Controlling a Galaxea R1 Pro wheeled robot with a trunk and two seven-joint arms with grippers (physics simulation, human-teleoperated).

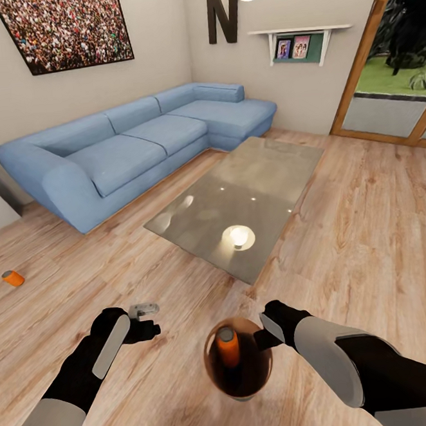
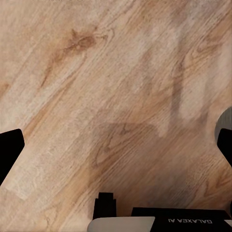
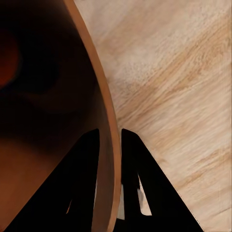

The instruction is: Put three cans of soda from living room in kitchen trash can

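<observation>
"N" on wall (image 1: 222, 15), "GALAXEA AI" on left arm (image 2: 189, 221)

One can (image 1: 227, 347) sits in the bin (image 1: 239, 372) before me; another (image 1: 13, 278) lies on the floor (image 1: 369, 225) far left, near the sofa (image 1: 129, 143).

1. Light wood floor (image 2: 111, 82) with slanting plank grain and a dark knot spans the left wrist view.
2. Faint grey shadows lie across the boards.
3. Black parts of the left gripper (image 2: 116, 145) sit at both side edges, spread wide apart with bare floor between.
4. A plate (image 2: 179, 221) lettered GALAXEA AI shows.
</observation>
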